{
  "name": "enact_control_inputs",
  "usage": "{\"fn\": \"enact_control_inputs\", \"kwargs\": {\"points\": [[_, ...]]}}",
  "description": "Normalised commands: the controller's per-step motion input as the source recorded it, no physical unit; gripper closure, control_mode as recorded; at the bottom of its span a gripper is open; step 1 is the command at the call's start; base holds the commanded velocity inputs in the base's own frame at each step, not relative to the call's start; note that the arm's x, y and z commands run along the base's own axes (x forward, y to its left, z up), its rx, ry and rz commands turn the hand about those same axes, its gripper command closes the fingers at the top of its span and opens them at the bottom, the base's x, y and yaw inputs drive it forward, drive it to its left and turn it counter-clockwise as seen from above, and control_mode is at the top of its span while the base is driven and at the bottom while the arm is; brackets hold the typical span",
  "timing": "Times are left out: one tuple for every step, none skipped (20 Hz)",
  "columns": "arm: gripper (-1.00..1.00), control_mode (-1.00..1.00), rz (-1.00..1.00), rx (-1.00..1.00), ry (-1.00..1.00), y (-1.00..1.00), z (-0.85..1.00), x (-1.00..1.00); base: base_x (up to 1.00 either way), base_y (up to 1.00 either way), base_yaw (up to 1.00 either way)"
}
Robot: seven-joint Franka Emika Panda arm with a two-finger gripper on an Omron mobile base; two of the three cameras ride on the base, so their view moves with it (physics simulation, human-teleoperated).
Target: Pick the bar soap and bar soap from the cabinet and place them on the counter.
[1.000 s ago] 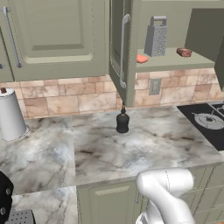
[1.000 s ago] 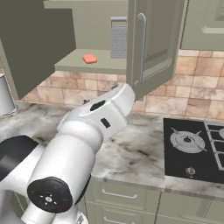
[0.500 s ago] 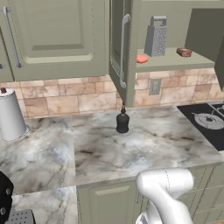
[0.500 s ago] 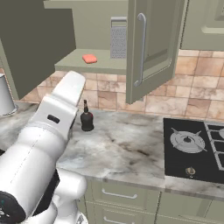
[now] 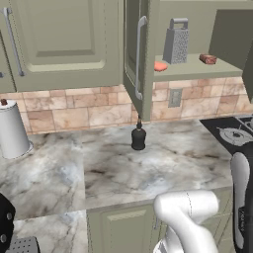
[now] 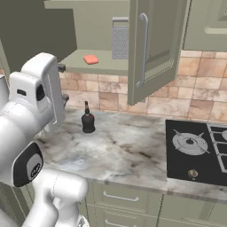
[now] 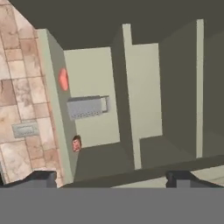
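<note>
The approach is under way – the gripper (image 7: 109,177) spread wide and empty, well short of the open cabinet (image 5: 192,69) where the orange soap (image 5: 160,66) and brown soap (image 5: 208,59) lie on the shelf – next, reaching in.

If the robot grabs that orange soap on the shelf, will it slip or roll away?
The orange soap looks flat and rounded, lying low on the cabinet shelf, so it probably won't roll or tip. Its smooth curved edges could make it slippery in a pinch. It looks small, so likely light.
</note>
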Motion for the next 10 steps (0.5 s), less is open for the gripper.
{"fn": "enact_control_inputs", "kwargs": {"points": [[-1.00, -1.00, -0.34, -0.29, 0.07, 0.15, -0.08, 0.68, 0.00, 0.00, 0.00], [-1.00, -1.00, -0.34, -0.28, 0.08, 0.15, -0.07, 0.69, 0.00, 0.00, 0.00], [-1.00, -1.00, -0.34, -0.28, 0.09, 0.13, -0.07, 0.68, 0.00, 0.00, 0.00], [-1.00, -1.00, -0.34, -0.28, 0.10, 0.12, -0.06, 0.66, 0.00, 0.00, 0.00], [-1.00, -1.00, -0.35, -0.27, 0.10, 0.12, -0.07, 0.65, 0.00, 0.00, 0.00], [-1.00, -1.00, -0.36, -0.27, 0.09, 0.12, -0.04, 0.62, 0.00, 0.00, 0.00], [-1.00, -1.00, -0.37, -0.26, 0.09, 0.12, -0.04, 0.59, 0.00, 0.00, 0.00], [-1.00, -1.00, -0.38, -0.24, 0.09, 0.12, -0.02, 0.56, 0.00, 0.00, 0.00], [-1.00, -1.00, -0.39, -0.23, 0.09, 0.11, -0.01, 0.54, 0.00, 0.00, 0.00], [-1.00, -1.00, -0.40, -0.22, 0.08, 0.10, 0.00, 0.50, 0.00, 0.00, 0.00]]}}
